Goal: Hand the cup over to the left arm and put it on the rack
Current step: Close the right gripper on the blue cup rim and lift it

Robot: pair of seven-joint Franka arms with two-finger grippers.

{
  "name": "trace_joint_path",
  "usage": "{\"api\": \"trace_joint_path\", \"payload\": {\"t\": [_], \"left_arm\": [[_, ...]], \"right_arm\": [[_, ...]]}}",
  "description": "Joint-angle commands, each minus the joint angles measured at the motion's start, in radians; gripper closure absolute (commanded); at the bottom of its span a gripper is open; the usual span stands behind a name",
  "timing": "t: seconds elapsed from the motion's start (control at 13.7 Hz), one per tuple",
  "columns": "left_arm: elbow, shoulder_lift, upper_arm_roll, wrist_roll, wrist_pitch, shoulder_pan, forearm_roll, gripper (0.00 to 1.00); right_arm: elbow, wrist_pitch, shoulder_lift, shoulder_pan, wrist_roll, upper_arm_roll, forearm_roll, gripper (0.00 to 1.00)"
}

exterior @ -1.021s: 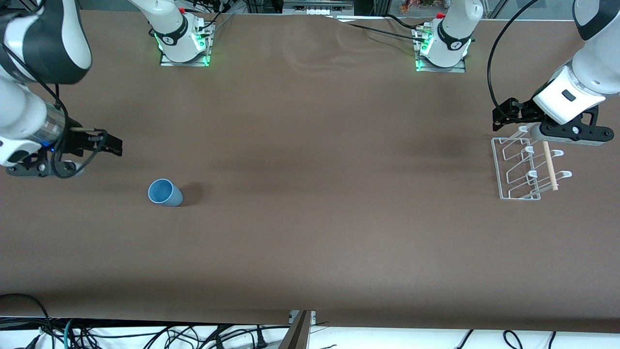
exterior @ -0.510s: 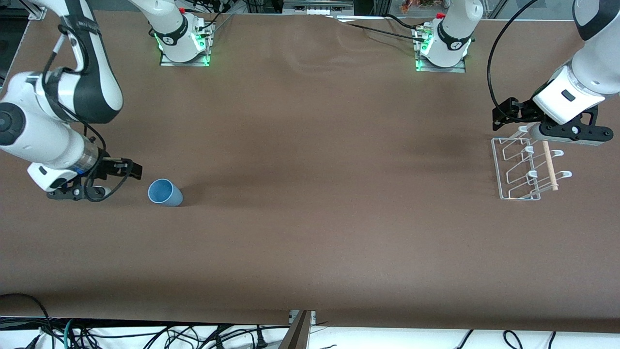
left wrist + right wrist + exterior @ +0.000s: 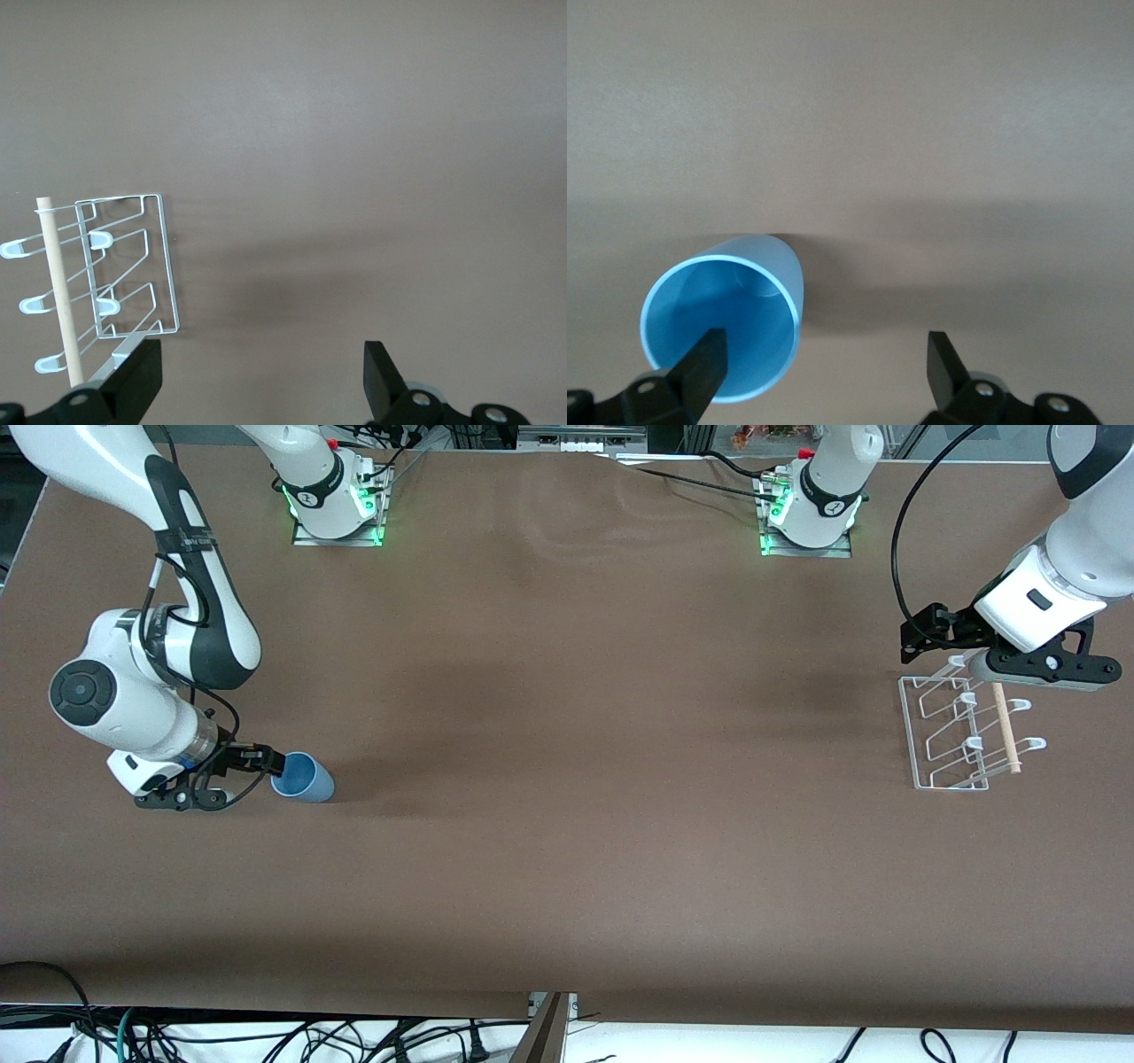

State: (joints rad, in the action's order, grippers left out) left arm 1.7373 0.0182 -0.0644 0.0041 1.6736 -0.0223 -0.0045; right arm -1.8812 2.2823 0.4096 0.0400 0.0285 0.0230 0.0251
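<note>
So far nothing is grasped: the right gripper [image 3: 824, 372] has its fingers spread wide, one tip at the rim of the cup [image 3: 302, 778], which stands on the table toward the right arm's end. The left gripper [image 3: 257, 376], also wide apart, waits over the rack [image 3: 961, 735]. Grasp, handover and placing all remain.

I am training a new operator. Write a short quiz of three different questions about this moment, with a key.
1. True or false: the small light-blue plastic cup stands upright on the brown table.
2. Which gripper is at the cup's rim: A) the right gripper, B) the left gripper?
3. Fill in: the left gripper hangs open over the white wire ____ with a wooden dowel.

Key: 1 true, it stands upright. 2 A. 3 rack.
</note>
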Motion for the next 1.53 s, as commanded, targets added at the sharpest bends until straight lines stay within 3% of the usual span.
{"api": "trace_joint_path", "payload": {"t": [0.0,0.44,0.51,0.66,0.73,0.88,0.95,1.24,1.46], "left_arm": [[-0.005,0.011,-0.002,0.001,-0.014,0.005,-0.002,0.00],[-0.004,0.009,-0.002,-0.001,-0.015,0.005,-0.002,0.00],[-0.005,0.009,0.000,0.001,-0.015,0.005,-0.002,0.00],[-0.005,0.009,0.000,0.001,-0.015,0.005,-0.002,0.00],[-0.005,0.009,0.000,0.001,-0.015,0.005,-0.002,0.00],[-0.005,0.009,0.000,0.001,-0.015,0.005,-0.002,0.00],[-0.005,0.009,0.000,0.002,-0.015,0.005,-0.002,0.00],[-0.005,0.009,0.000,0.001,-0.015,0.005,-0.002,0.00],[-0.004,0.009,0.000,0.002,-0.015,0.005,-0.002,0.00]], "right_arm": [[-0.018,0.025,0.000,-0.008,0.001,-0.006,-0.031,0.00],[-0.018,0.042,0.038,-0.008,0.001,-0.008,-0.033,0.02],[-0.018,0.043,0.044,-0.006,0.001,-0.008,-0.033,0.13],[-0.018,0.042,0.048,-0.006,0.001,-0.008,-0.033,0.55],[-0.018,0.042,0.051,-0.005,0.001,-0.009,-0.033,0.71],[-0.016,0.042,0.054,-0.003,0.001,-0.011,-0.033,0.95],[-0.016,0.042,0.055,-0.002,-0.001,-0.011,-0.033,1.00],[-0.004,0.042,0.061,0.000,-0.004,-0.017,-0.033,1.00],[0.049,0.023,0.058,0.000,-0.012,-0.044,-0.095,1.00]]}}
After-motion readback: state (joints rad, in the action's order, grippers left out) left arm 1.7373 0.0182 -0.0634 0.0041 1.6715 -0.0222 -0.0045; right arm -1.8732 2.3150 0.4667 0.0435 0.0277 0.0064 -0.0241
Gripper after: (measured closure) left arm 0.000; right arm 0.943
